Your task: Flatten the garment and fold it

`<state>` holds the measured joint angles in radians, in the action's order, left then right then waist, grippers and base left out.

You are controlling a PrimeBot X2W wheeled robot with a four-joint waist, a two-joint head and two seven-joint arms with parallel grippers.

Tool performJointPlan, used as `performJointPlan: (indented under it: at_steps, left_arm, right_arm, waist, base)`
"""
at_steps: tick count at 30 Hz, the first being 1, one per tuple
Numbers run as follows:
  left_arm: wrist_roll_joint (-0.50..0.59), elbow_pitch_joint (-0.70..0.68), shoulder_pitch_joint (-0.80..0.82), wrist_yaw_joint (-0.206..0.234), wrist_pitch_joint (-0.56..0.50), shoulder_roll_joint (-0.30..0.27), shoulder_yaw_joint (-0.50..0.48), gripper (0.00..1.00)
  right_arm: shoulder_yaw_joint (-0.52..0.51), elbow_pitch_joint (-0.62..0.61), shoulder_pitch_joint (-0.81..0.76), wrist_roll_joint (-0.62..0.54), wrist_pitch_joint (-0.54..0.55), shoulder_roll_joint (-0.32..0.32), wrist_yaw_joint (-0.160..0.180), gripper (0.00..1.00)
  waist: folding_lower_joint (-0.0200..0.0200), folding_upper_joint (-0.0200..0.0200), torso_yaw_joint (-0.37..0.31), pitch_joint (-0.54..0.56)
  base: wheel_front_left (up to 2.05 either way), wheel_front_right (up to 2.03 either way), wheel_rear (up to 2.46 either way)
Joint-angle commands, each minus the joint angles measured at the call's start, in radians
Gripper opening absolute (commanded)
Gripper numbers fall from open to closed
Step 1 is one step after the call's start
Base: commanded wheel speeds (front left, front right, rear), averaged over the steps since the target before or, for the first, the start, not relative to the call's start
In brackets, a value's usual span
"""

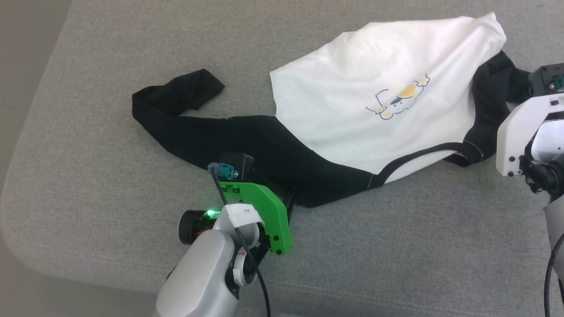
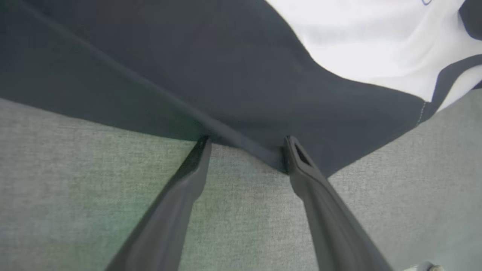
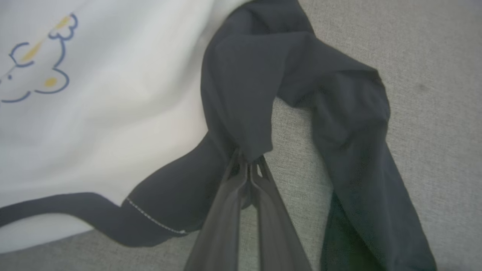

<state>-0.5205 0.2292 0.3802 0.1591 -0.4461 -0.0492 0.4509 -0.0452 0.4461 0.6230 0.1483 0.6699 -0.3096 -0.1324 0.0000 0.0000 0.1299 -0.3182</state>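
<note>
The garment [image 1: 352, 105] lies spread on a grey cushion, white body up, with a small yellow-and-blue print [image 1: 398, 99]. One long black sleeve [image 1: 211, 132] trails left, its cuff folded over. My left gripper [image 2: 246, 148] is open, both fingertips at the near edge of that black sleeve [image 2: 226, 82], the hem lying between them. Its green mount [image 1: 264, 207] sits just in front of the sleeve. My right gripper [image 3: 248, 163] is shut on a bunched fold of the other black sleeve [image 3: 241, 94], which is slightly raised; the white housing [image 1: 522, 127] of that arm is at the right edge.
The grey cushion [image 1: 110, 176] carries everything; its rounded left edge and front edge drop away near my left arm. Bare fabric runs in front of the garment between both arms. The right sleeve's loose end [image 3: 369, 162] hangs beside my right fingers.
</note>
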Motion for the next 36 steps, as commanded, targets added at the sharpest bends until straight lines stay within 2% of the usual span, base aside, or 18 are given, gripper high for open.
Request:
performJointPlan:
  at_steps: [1,2,3,4,12,18,22,27,36]
  left_arm:
    - [-0.007,0.021,0.020,0.001,0.011,-0.002,0.003,1.00]
    - [-0.011,0.035,0.023,0.000,0.015,-0.002,0.006,0.78]
    - [-0.016,0.048,0.029,-0.007,0.030,-0.002,0.010,0.21]
    - [-0.031,0.054,0.030,-0.012,0.045,-0.002,0.007,0.00]
    - [-0.187,0.027,0.038,-0.048,0.189,-0.001,-0.018,0.00]
    - [-0.279,-0.096,0.089,-0.090,0.233,-0.006,-0.093,0.00]
    - [-0.285,-0.179,0.175,-0.106,0.216,-0.054,-0.138,0.00]
    - [-0.269,-0.242,0.313,-0.090,0.210,-0.110,-0.208,0.00]
    - [-0.229,-0.202,0.535,-0.067,0.216,-0.162,-0.270,0.00]
  right_arm:
    - [0.002,-0.006,-0.011,0.000,0.004,0.000,0.002,0.00]
    - [0.004,-0.007,-0.010,0.001,0.004,0.000,0.002,0.00]
    - [0.005,-0.007,-0.009,0.002,0.004,0.000,0.002,0.00]
    - [0.006,-0.007,-0.009,0.003,0.003,0.000,0.002,0.00]
    - [0.001,-0.011,-0.028,0.041,-0.032,0.009,0.002,0.00]
    - [-0.020,-0.075,-0.041,0.180,-0.045,0.028,0.002,0.00]
    - [-0.038,-0.156,-0.023,0.292,0.007,0.050,0.002,0.00]
    - [-0.073,-0.249,0.041,0.374,0.077,0.075,0.002,0.00]
    - [-0.126,-0.351,0.206,0.417,0.145,0.127,0.002,0.00]
  waist:
    - [0.0000,0.0000,-0.006,-0.007]
    - [0.0000,0.0000,-0.008,-0.008]
    - [0.0000,0.0000,-0.010,-0.010]
    - [0.0000,0.0000,-0.011,-0.011]
    - [0.0000,0.0000,-0.015,0.028]
    - [0.0000,0.0000,-0.020,0.103]
    - [0.0000,0.0000,-0.040,0.143]
    - [0.0000,0.0000,-0.073,0.178]
    - [0.0000,0.0000,-0.103,0.170]
  base:
    - [0.00,0.00,0.00]
    - [0.00,0.00,0.00]
    - [0.00,0.00,0.00]
    - [0.00,0.00,0.00]
    - [0.00,0.00,0.00]
    - [0.00,0.00,0.00]
    - [0.00,0.00,0.00]
    - [0.00,0.00,0.00]
    - [0.00,0.00,0.00]
